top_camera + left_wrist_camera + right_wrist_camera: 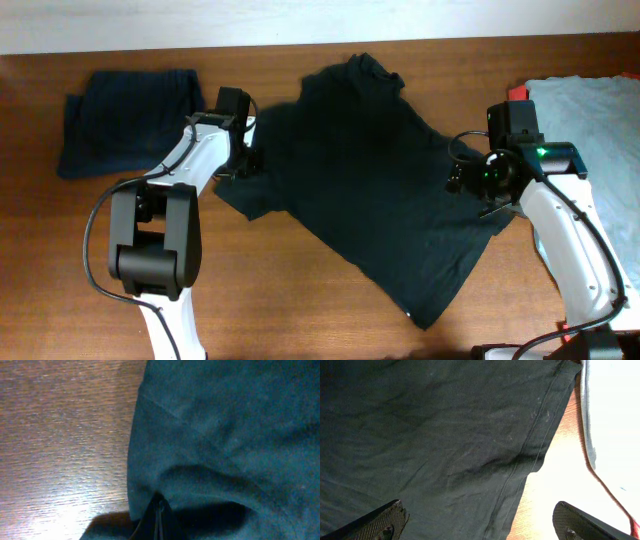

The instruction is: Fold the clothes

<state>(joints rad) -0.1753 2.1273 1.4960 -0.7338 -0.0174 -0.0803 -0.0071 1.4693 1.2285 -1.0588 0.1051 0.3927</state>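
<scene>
left tool (160, 516) mostly cropped, pinching black T-shirt (370, 170) | right tool (480, 512) spread

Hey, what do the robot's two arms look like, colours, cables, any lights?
The left arm and right arm have white links with black joint housings. A black cable loops beside the left arm. A green light glows on the right wrist. The right gripper has black fingers.

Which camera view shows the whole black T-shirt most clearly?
The overhead view: only there the black T-shirt shows its whole outline, collar to hem. The left wrist view gives just a stitched edge close up; the right wrist view, another edge and some flat cloth.
</scene>
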